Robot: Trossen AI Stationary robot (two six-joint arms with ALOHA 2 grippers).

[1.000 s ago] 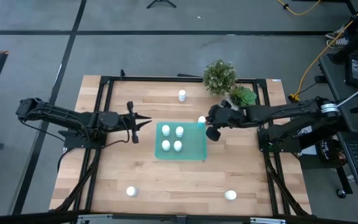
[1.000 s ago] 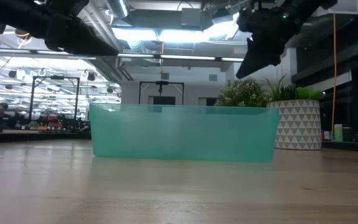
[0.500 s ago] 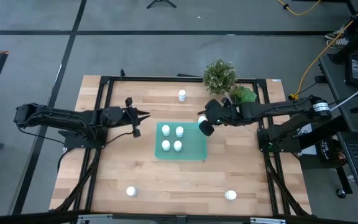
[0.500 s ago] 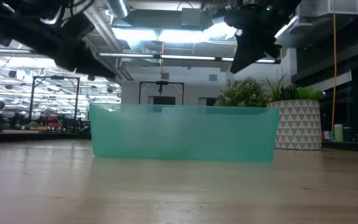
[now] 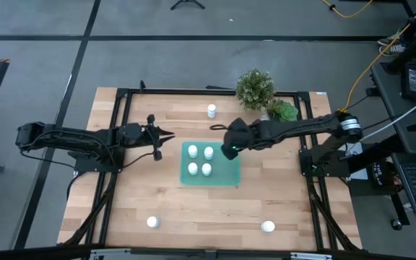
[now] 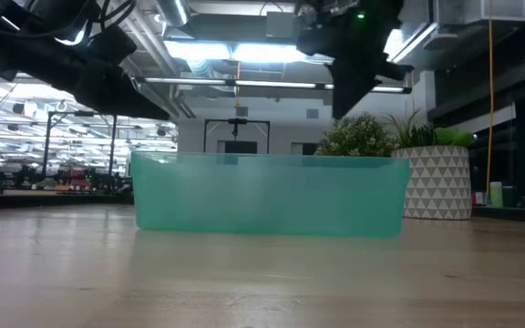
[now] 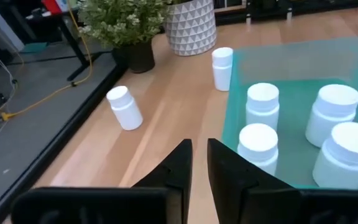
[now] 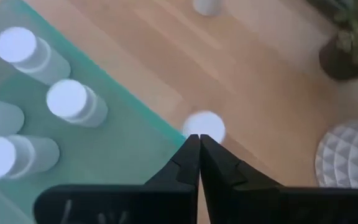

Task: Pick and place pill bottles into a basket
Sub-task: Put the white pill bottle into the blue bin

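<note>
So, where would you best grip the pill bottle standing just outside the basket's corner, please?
Probably from above, around the cap: the pill bottle stands upright beside the basket wall, so fingers should straddle it along that wall. The right gripper hangs overhead, shut.

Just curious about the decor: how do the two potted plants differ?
The bushy plant has small pale leaves, the other plant broader bright-green ones. The bushy plant's pot is plain and dark; the other plant's pot is white, triangle-patterned. Both stand side by side at the table's edge.
</note>
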